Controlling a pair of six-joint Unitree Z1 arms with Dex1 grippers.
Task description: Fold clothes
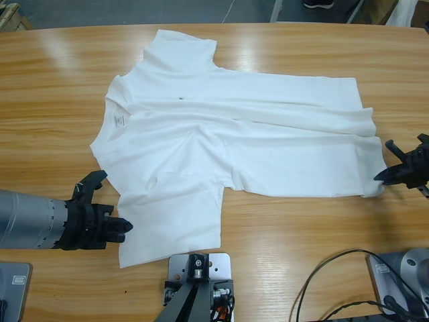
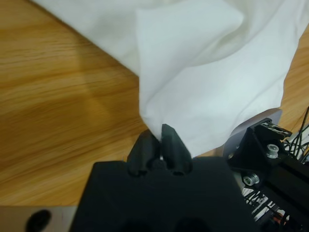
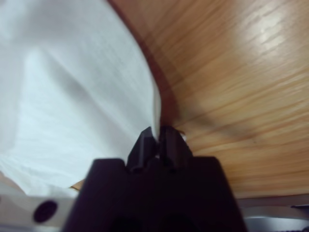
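The clothes are one white T-shirt [image 1: 234, 141] lying flat across the wooden table, neck to the left and hem to the right. A small dark logo [image 1: 179, 100] and a neck label [image 1: 118, 121] show near the collar. My left gripper [image 1: 124, 228] comes in from the left edge and sits at the near sleeve's lower corner. In the left wrist view this gripper [image 2: 158, 140] is shut on a pinch of the white cloth [image 2: 207, 72]. My right gripper [image 1: 382, 178] is at the hem's near corner by the right edge. In the right wrist view it [image 3: 157, 137] is shut on the shirt's edge [image 3: 72, 96].
Bare table [image 1: 53, 80] lies on all sides of the shirt. Black cables [image 1: 335, 282] loop over the near right part of the table. The far table edge runs along the top, with floor beyond it.
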